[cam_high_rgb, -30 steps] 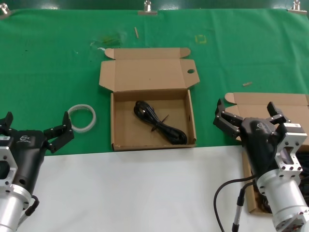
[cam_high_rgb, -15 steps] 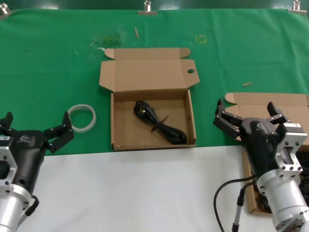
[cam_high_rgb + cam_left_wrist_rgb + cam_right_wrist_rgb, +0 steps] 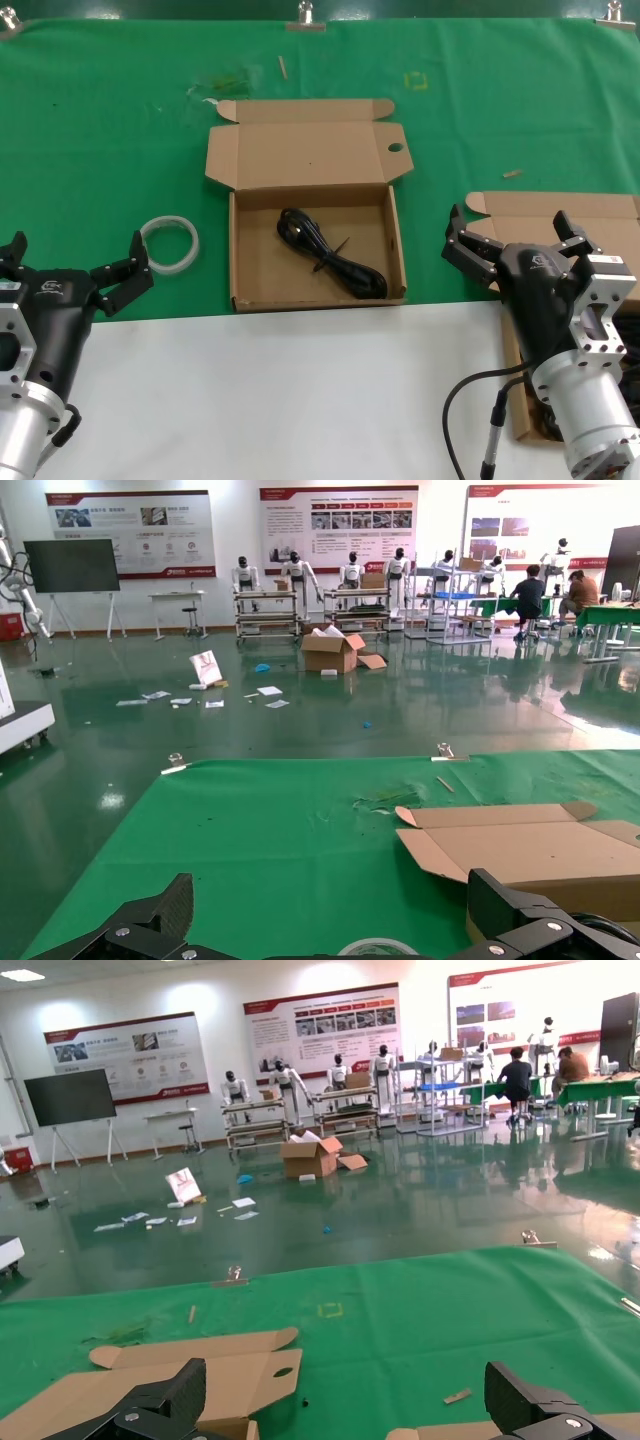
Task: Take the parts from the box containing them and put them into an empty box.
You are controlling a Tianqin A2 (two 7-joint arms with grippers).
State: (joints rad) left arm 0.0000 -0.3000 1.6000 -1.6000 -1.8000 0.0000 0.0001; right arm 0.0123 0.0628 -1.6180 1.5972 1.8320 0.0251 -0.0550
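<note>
The open box with the round-holed flap (image 3: 310,200) sits mid-table on the green cloth, and one black coiled cord (image 3: 332,253) lies inside it. The other cardboard box (image 3: 560,212) is at the right; its plain lid, left wall and some black cords inside show, the rest hidden behind my right arm. My right gripper (image 3: 510,228) hovers open over that box's open lid, holding nothing. My left gripper (image 3: 75,250) waits open at the table's left, near the tape ring. In the right wrist view the right gripper (image 3: 345,1410) frames the holed flap (image 3: 250,1375) and the plain lid's edge (image 3: 450,1432). The left gripper (image 3: 335,935) is empty.
A white translucent tape ring (image 3: 170,243) lies left of the centre box, also seen as the ring (image 3: 378,947) between the left fingers. A small wood chip (image 3: 511,173) lies on the cloth. A white table strip (image 3: 300,380) runs along the front.
</note>
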